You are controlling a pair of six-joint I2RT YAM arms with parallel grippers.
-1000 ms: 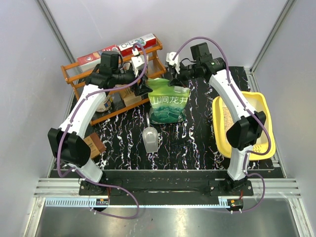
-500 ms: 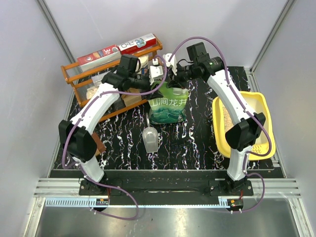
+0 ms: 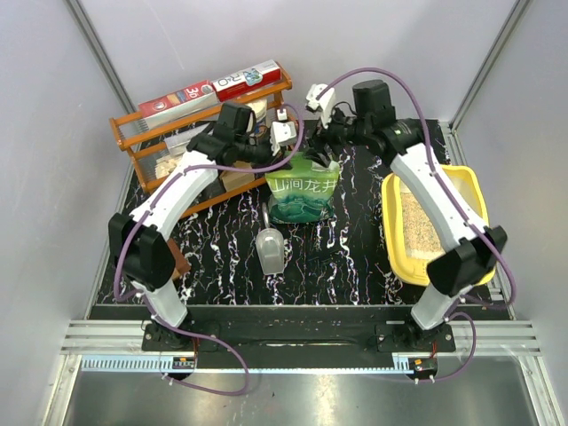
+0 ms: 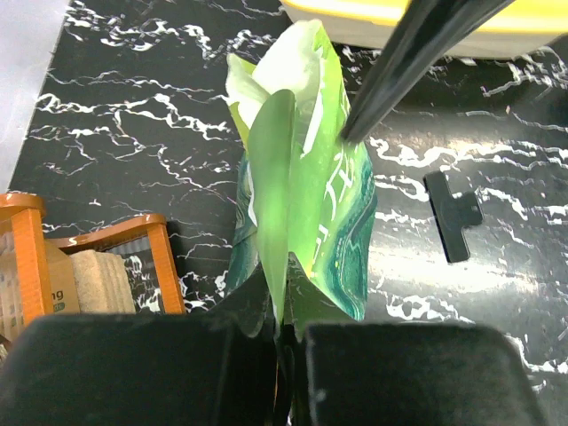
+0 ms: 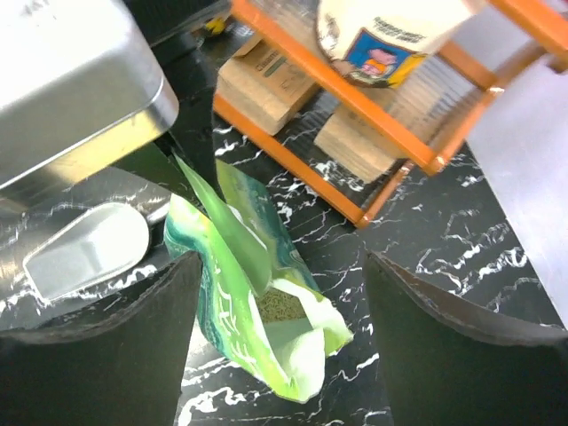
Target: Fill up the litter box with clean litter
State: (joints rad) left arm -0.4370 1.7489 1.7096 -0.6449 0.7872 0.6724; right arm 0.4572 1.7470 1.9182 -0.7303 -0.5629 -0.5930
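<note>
The green pouch (image 3: 304,191) of clean litter stands upright on the black marbled table, left of the litter box (image 3: 475,191). That box is a yellow tray with pale granules (image 3: 415,222) spread inside. My left gripper (image 3: 288,153) is shut on the pouch's top edge (image 4: 282,293), pinching the folded film. My right gripper (image 3: 325,138) hangs open just above the pouch mouth, touching nothing. Looking down between its fingers, I see the open pouch (image 5: 235,284) with tan litter (image 5: 280,306) inside. One right finger (image 4: 417,62) crosses the left wrist view.
A grey scoop (image 3: 271,251) lies in front of the pouch. The orange rack (image 3: 177,146) with boxes stands at the back left, close to my left arm. A small black clip (image 4: 453,222) lies on the table between pouch and tray. A brown box (image 3: 169,262) sits near the left arm's base.
My left gripper reached the pouch and shut on its top edge. My right gripper let go of the pouch, opened, and lifted slightly to the right.
</note>
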